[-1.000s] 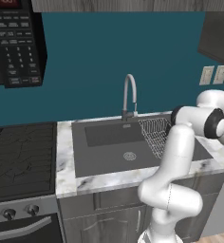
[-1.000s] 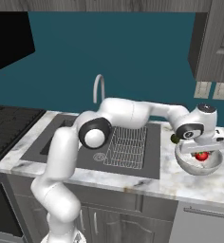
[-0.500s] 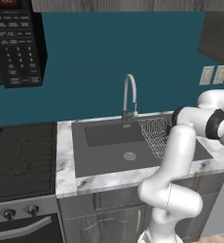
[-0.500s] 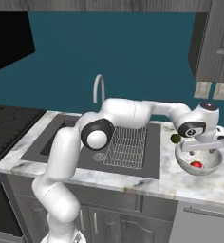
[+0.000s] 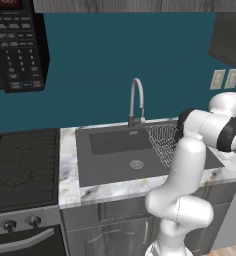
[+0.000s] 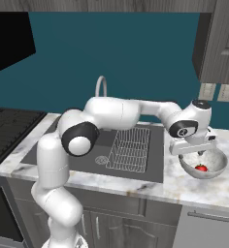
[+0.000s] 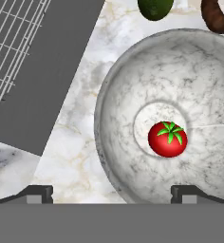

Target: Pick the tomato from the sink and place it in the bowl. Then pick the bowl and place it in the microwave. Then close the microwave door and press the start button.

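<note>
Moved: tomato (image 7: 167,138) dropped from gripper (image 7: 112,192) into bowl (image 7: 118,99); jaws now wide, empty. Next: grasp bowl rim

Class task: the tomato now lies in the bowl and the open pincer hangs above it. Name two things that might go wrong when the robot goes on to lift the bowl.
1. The tomato lies loose at the bottom of the bowl; tilting the bowl may roll it out.
2. The pincer hangs open over the near rim, and the green fruit and the brown ring lie by the far rim; a pushed bowl might knock them.
</note>
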### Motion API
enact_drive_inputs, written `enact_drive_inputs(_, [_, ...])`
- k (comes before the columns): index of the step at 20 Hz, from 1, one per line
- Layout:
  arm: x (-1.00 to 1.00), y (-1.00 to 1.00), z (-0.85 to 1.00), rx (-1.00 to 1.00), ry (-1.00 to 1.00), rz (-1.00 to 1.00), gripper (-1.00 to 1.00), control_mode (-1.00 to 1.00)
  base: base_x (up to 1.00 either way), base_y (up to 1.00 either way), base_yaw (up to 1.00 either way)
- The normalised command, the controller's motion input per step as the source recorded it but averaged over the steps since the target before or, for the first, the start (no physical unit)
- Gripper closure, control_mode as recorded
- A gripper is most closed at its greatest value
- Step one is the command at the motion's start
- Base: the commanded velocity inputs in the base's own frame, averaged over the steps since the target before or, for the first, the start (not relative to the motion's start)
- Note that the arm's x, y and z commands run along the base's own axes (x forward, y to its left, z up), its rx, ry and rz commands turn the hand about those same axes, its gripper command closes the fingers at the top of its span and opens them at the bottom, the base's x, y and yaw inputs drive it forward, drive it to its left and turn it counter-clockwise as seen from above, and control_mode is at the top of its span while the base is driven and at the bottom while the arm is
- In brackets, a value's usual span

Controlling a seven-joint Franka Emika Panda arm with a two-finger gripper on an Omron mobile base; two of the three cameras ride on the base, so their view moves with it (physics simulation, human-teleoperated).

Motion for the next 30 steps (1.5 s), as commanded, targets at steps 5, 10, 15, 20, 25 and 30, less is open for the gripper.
enact_drive_inputs(5, [0.04, 0.61, -0.32, -0.17, 0.0, 0.1, -1.0, -1.0, 0.0, 0.0, 0.0])
enact_drive_inputs(10, [0.47, -0.09, -0.26, -0.05, 0.02, 0.11, -1.0, -1.0, 0.0, 0.0, 0.0])
enact_drive_inputs(15, [0.32, -0.27, -0.21, -0.02, 0.0, 0.08, -1.0, -1.0, 0.0, 0.0, 0.0])
enact_drive_inputs(20, [0.13, -0.51, 0.0, 0.0, 0.0, 0.04, -1.0, -1.0, 0.0, 0.0, 0.0])
enact_drive_inputs(25, [0.05, -0.52, -0.03, 0.0, 0.0, 0.04, -1.0, -1.0, 0.0, 0.0, 0.0])
enact_drive_inputs(30, [0.13, -0.22, -0.38, -0.01, 0.03, 0.02, -1.0, -1.0, 0.0, 0.0, 0.0])
